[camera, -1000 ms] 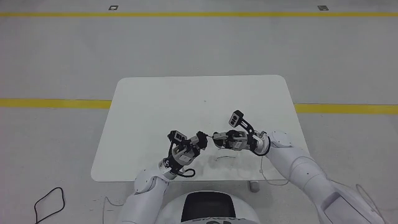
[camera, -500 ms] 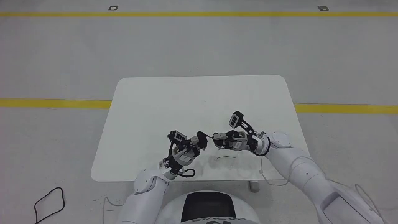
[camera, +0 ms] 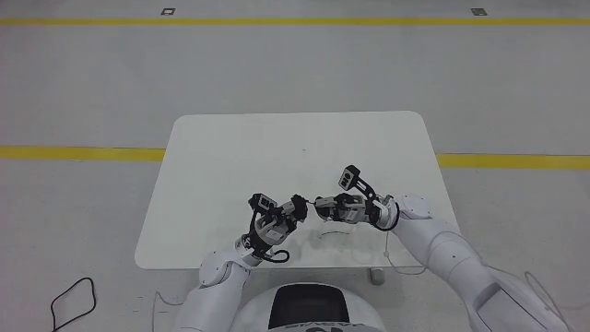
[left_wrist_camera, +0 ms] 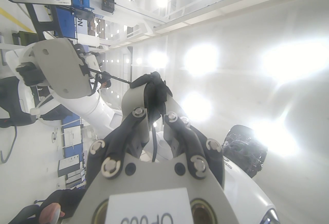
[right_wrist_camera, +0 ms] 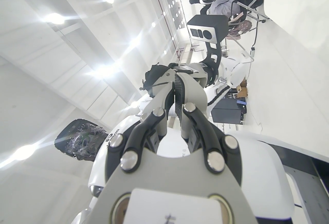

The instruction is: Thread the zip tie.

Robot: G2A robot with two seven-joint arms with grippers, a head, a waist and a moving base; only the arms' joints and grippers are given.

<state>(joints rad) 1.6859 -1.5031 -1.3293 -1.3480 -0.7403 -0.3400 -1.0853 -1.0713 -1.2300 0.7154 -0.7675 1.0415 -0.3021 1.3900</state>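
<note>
Over table front | zip tie pinched between left gripper, right gripper

Over the near half of the white rectangular bench, the left pincer is hovering just left of the right pincer; the thin black plastic zip tie is spanning between them, pinched by both.
</note>
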